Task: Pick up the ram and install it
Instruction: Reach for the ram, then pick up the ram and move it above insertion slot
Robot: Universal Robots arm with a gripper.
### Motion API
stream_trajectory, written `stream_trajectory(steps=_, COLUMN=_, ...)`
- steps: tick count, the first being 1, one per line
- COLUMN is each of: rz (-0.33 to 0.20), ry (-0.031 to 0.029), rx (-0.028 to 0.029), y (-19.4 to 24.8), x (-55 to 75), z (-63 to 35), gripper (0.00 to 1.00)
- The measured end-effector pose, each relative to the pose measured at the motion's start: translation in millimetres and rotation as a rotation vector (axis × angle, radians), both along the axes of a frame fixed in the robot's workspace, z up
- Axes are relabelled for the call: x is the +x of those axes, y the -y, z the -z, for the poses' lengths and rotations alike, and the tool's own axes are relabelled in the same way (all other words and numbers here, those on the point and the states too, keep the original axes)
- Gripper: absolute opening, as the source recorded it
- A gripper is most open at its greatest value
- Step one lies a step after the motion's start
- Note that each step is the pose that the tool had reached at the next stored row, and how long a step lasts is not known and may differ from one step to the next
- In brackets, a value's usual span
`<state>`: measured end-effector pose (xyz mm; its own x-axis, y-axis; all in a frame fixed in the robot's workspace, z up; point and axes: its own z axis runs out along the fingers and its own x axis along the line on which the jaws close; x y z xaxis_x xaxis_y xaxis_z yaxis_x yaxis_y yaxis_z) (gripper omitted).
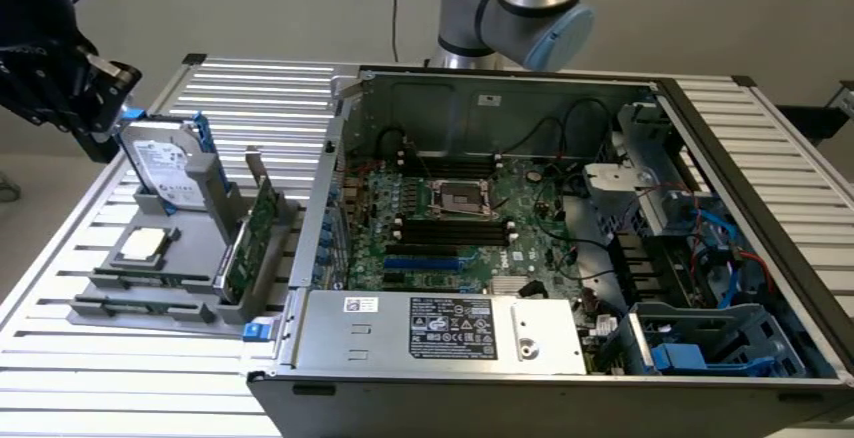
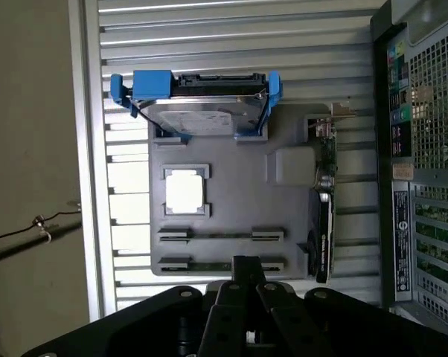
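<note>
Exterior view: the gripper (image 1: pixel 94 138) hangs at the upper left of the frame, just beside the hard drive (image 1: pixel 167 163) that stands on the grey tray (image 1: pixel 94 283). Its fingers are pressed together and carry nothing. The ram (image 1: pixel 134 308) sits low in that tray, in the lower left of the frame, set on edge between two grey end blocks. A second stick (image 1: pixel 154 280) lies parallel to it, closer to the processor (image 1: pixel 144 246). So the ram lies down-frame from the claw and well apart from it, with the drive and the processor between them. Its long axis runs nearly across the frame, from left to right.

In the wrist view the closed fingertips of the gripper (image 2: pixel 246 268) line up over the ram (image 2: pixel 209 265), roughly at the middle of its length, and its long axis runs crosswise to them. I'd judge the claw is poised high above it, not touching.
</note>
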<state>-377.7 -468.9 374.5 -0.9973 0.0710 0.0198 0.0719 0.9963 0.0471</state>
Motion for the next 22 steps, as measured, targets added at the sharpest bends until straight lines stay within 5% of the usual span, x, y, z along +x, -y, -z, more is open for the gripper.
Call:
stream_trajectory(steps=5, rz=0.0, ry=0.0001, rx=0.0, y=10.9, x=-3.1, z=0.0, gripper=0.11)
stream_trajectory(steps=22, rz=0.0, ry=-0.0002, rx=-0.0002, y=11.0, x=-3.3, z=-0.1, gripper=0.11)
